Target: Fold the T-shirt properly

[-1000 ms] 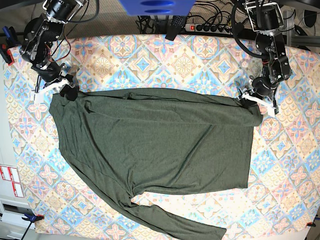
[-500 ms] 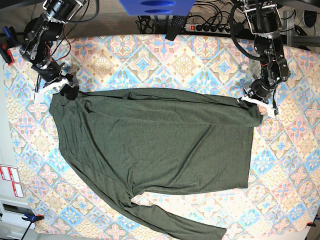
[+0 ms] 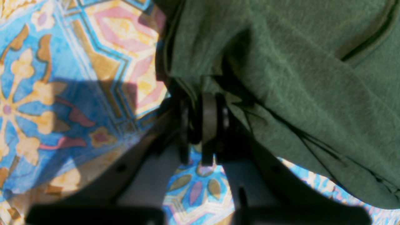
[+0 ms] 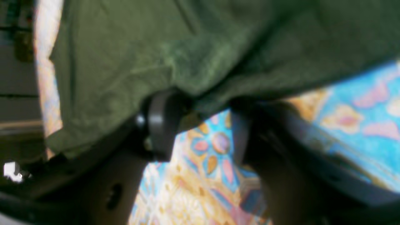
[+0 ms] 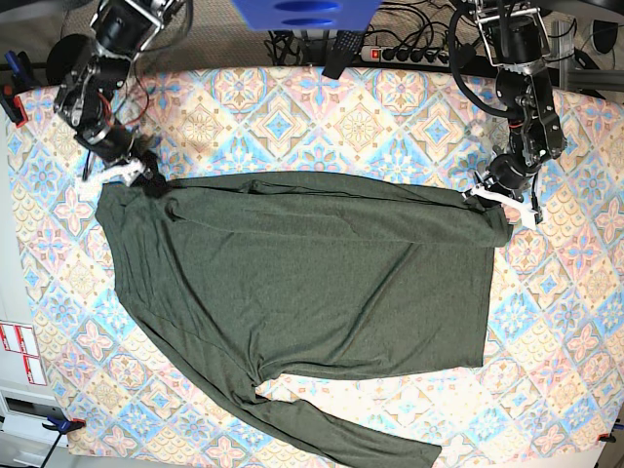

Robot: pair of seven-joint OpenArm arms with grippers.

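The dark green T-shirt [image 5: 292, 273] lies spread flat on the patterned table, with one long sleeve [image 5: 341, 439] trailing toward the front edge. My left gripper [image 5: 494, 198] is at the shirt's upper right corner. In the left wrist view its jaws [image 3: 203, 103] are closed on a fold of the green cloth [image 3: 297, 78]. My right gripper [image 5: 132, 175] is at the shirt's upper left corner. In the right wrist view [image 4: 200, 112] its fingers stand apart with tablecloth showing between them, and the shirt's edge [image 4: 140, 47] drapes over the tips.
A patterned tablecloth [image 5: 283, 117] covers the table. A power strip [image 5: 409, 54] and cables lie along the back edge, beside a blue object [image 5: 302, 12]. A red clamp [image 5: 12, 102] sits at the left edge. The shirt's sleeve reaches the front edge.
The arm on the base view's left has shifted slightly right and back, and the shirt's upper left corner has settled lower. The other arm has barely moved.
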